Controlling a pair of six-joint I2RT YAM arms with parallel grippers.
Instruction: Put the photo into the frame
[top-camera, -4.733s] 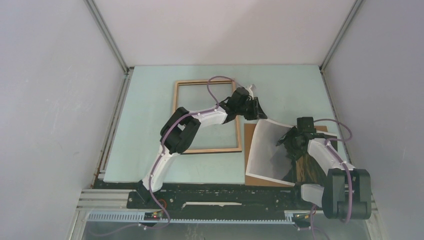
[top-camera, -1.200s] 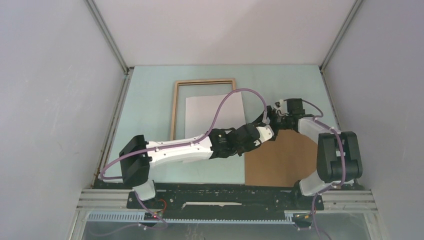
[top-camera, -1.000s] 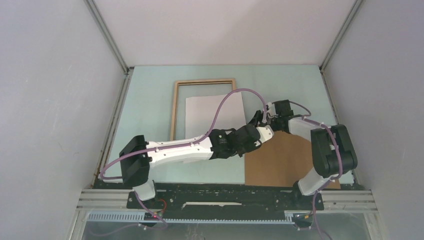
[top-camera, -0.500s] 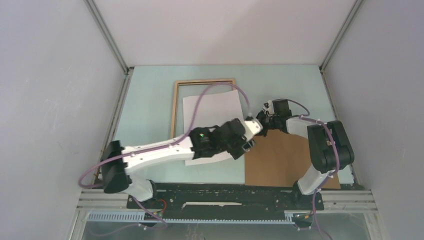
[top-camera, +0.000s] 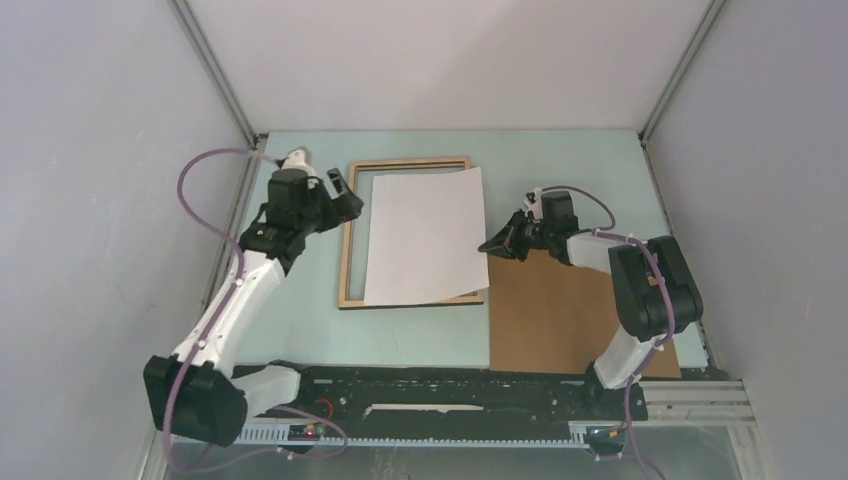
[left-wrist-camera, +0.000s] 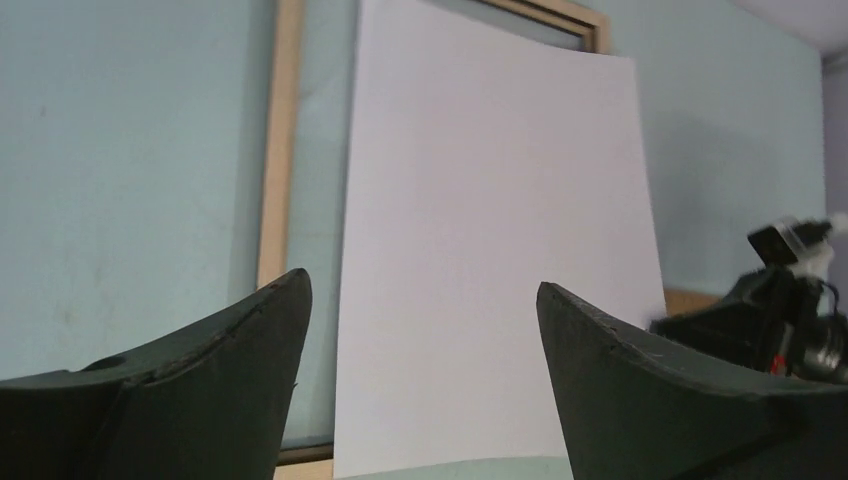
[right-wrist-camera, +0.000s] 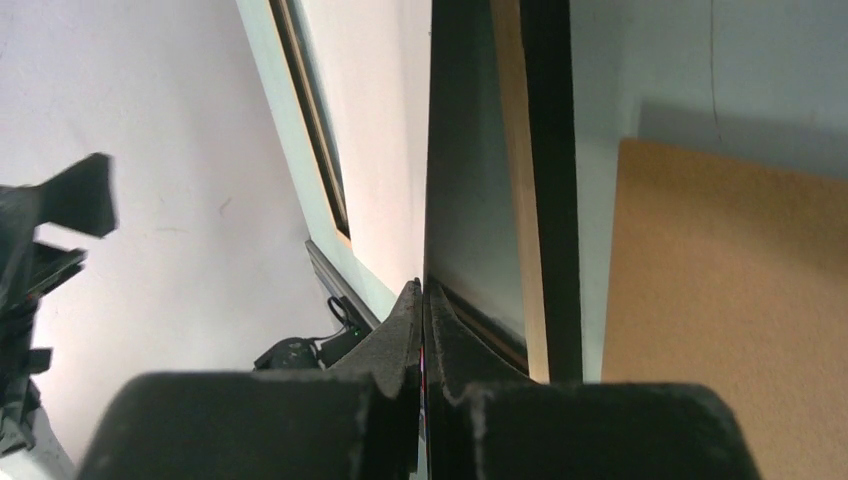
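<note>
Nearest us on the counter (top-camera: 300, 330) lies the brown backing board (top-camera: 575, 320). Just past its far left corner, our right jaws are pinched together on the right edge of the photo (top-camera: 425, 235). The photo lies white side up and slightly askew over the frame (top-camera: 347, 250), covering its right rim. Farther off to the left, our left jaws hang wide apart and empty, beside the frame's far left corner.

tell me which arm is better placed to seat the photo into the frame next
Right. The right gripper is shut on the photo's right edge, where the sheet lies skewed over the frame's rim, so it can probably reseat it. The left gripper hangs open left of the frame, holding nothing.
</note>
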